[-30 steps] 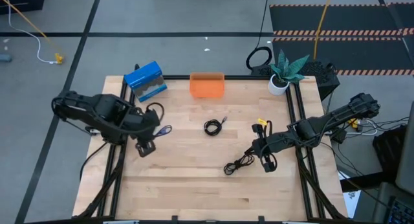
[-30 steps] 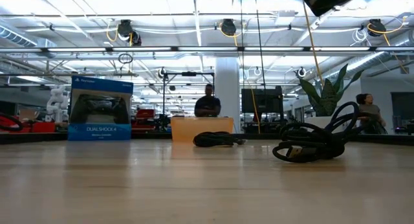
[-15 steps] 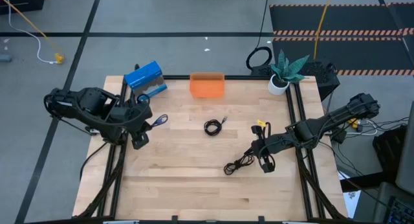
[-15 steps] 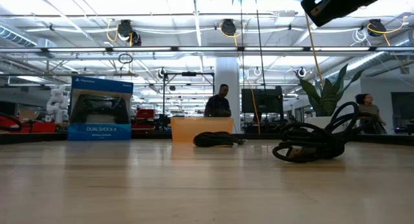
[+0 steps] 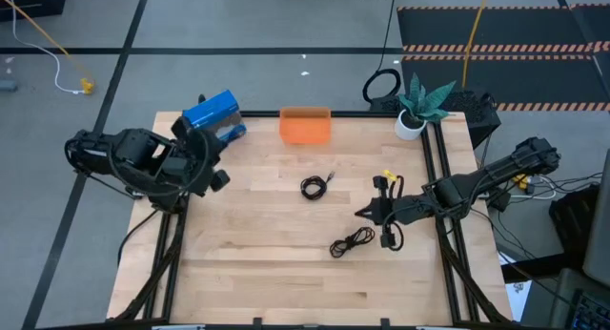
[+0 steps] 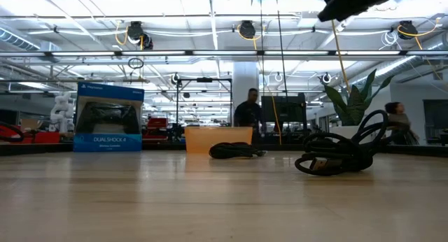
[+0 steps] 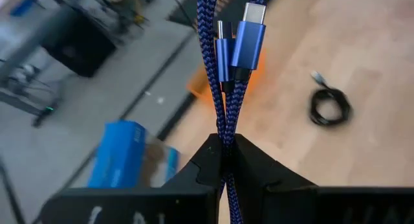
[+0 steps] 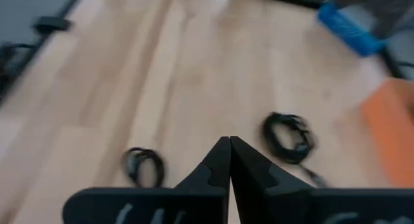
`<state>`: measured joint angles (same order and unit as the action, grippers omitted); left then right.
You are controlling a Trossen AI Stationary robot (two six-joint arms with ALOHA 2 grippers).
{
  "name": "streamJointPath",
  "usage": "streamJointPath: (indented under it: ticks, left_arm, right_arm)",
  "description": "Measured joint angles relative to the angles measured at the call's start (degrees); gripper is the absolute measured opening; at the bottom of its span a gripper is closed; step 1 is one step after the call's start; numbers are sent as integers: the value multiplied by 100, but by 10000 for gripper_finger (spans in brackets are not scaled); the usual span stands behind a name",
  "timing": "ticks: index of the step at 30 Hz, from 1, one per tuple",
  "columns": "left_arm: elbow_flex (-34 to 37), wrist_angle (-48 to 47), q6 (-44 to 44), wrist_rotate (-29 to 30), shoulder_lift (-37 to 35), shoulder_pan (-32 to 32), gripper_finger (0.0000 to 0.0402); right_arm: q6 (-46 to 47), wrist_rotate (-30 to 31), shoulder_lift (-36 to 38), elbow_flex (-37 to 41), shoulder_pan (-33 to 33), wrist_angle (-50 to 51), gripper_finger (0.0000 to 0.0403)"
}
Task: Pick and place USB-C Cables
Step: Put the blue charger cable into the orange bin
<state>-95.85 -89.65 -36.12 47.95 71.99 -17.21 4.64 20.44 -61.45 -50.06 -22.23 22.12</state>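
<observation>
The purple-blue cable (image 7: 226,88) is hanging clamped between the fingers of the left end effector (image 7: 224,160), its braided strands doubling up past the pinch and its two metal-tipped plugs sticking out beyond it. From overhead, that left end effector (image 5: 212,168) is hovering over the left edge of the surface (image 5: 286,273), just in front of the blue box (image 5: 213,118), though the cable itself is too small to pick out there.

The black round coil (image 5: 312,187) is lying flat near the middle of the surface, in front of the orange bin (image 5: 305,126) and well apart from it; it is also showing in the left wrist view (image 7: 330,107) and the right wrist view (image 8: 288,137). The black loose tangle (image 5: 351,241) is resting closer to the front, just beside the right end effector (image 5: 386,225). In the low view the tangle (image 6: 339,154) is sitting nearest the camera, with the coil (image 6: 234,150) farther back.

The right end effector (image 8: 229,160) is holding its fingers pressed together with nothing between them, above the right part of the surface.

A potted plant (image 5: 419,106) is standing at the back right corner. In the room beyond, a person (image 6: 248,116) is showing behind the orange bin (image 6: 218,138).
</observation>
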Motion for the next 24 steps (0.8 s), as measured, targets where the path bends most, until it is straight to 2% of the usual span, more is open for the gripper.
streamJointPath:
  ticks: [7, 16, 21, 24]
  left_arm:
    - [117, 342, 105, 443, -8, 0, 26]
    - [1176, 1796, 640, 467, -210, 25, 26]
    - [1725, 3093, 1396, 430, -350, 85, 26]
    - [1929, 3722, 1851, 140, -346, 236, 26]
  right_arm:
    - [-472, 956, -2, 0, 1, -247, 0]
    - [-1506, 980, -2, 0, 14, -736, 0]
    - [-2003, 979, -2, 0, 16, -1111, 0]
    - [-2043, 980, 0, 0, 16, -1163, 0]
